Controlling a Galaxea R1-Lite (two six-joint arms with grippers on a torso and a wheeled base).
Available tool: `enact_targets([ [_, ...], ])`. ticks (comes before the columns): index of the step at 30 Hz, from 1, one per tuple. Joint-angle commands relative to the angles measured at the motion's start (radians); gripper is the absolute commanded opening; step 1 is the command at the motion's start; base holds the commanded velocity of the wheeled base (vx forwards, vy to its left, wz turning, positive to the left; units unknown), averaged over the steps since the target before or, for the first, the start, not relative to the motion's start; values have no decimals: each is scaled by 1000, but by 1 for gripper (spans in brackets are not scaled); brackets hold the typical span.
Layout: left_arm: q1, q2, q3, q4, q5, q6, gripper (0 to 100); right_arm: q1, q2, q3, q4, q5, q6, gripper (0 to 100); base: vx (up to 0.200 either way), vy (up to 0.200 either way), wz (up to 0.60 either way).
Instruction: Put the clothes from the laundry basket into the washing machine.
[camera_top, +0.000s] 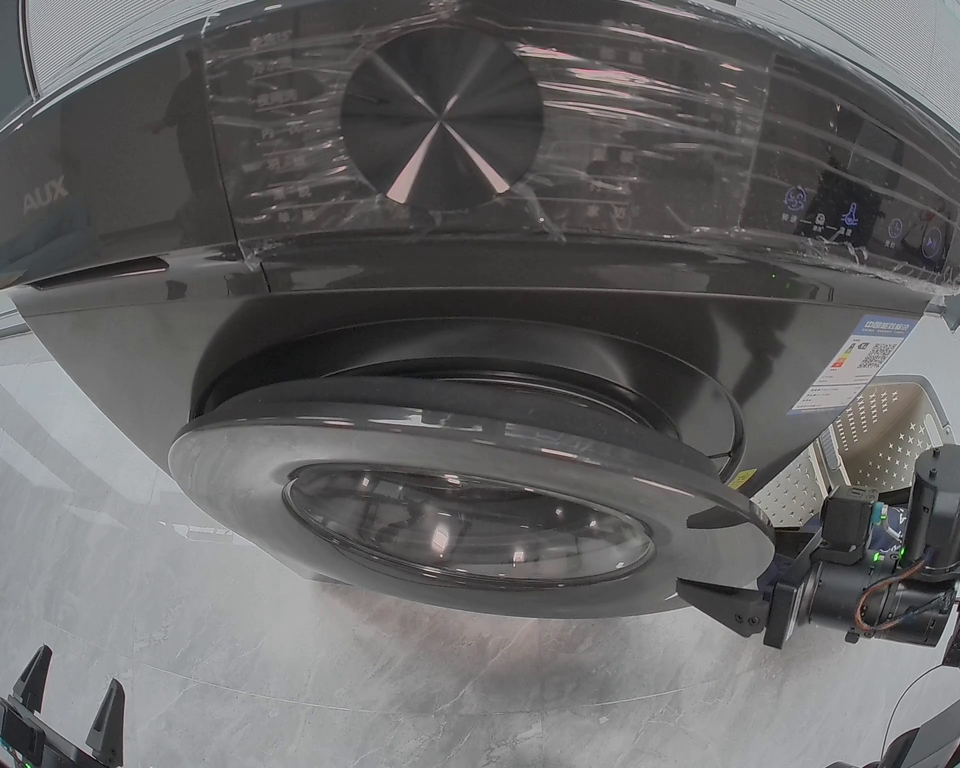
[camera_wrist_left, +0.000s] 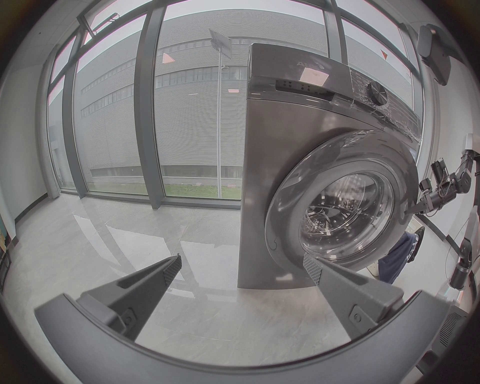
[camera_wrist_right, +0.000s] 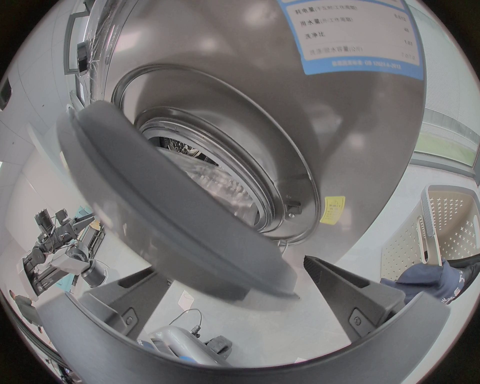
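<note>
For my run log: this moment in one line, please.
door ajar | right gripper open at door rim | left gripper open | clothes in basket

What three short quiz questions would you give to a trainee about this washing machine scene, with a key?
1. True or false: the door of the washing machine stands partly open.
2. Choose one. The right gripper is: A at the door's rim; B above the machine; C far from the machine.
3. Short answer: what colour is the garment at the laundry basket?
Key: 1 true; 2 A; 3 dark blue.
</note>
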Motion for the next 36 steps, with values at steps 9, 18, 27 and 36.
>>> enact_targets([
  [9,0,-7,16,0,0,0,100,23,68,-36,-2,-3,0,100,-111,0,0],
  [18,0,-7,16,0,0,0,100,15,42,-30,-2,-3,-1,100,0,0,0],
  [27,0,-7,16,0,0,0,100,14,88,-71,-2,-3,-9,100,-89,0,0],
  [36,-1,-4,16,0,0,3,100,58,83,-11,-1,-5,0,100,-111,0,0],
])
